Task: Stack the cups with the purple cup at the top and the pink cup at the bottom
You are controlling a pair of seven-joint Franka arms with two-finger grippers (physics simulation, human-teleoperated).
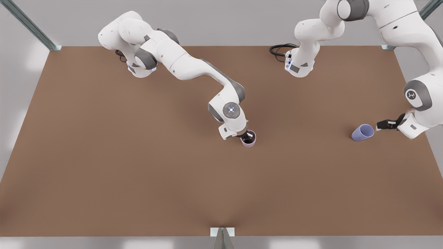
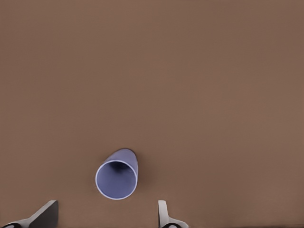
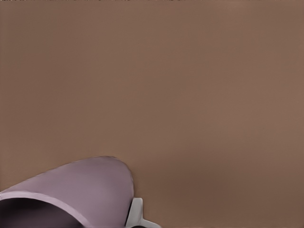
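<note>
Left gripper [image 1: 379, 125]: fingers spread wide, purple cup [image 1: 362, 132] standing upright just ahead of them, untouched. Right gripper [image 1: 246, 136]: fingers clamping the pink cup [image 1: 250, 140] rim, one finger inside.

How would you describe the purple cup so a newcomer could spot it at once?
On the brown table, look to the front view's right, just ahead of the left gripper, whose fingers are spread open. The purple cup stands there upright, mouth up. The pink cup stands upright mid-table at the right gripper.
</note>
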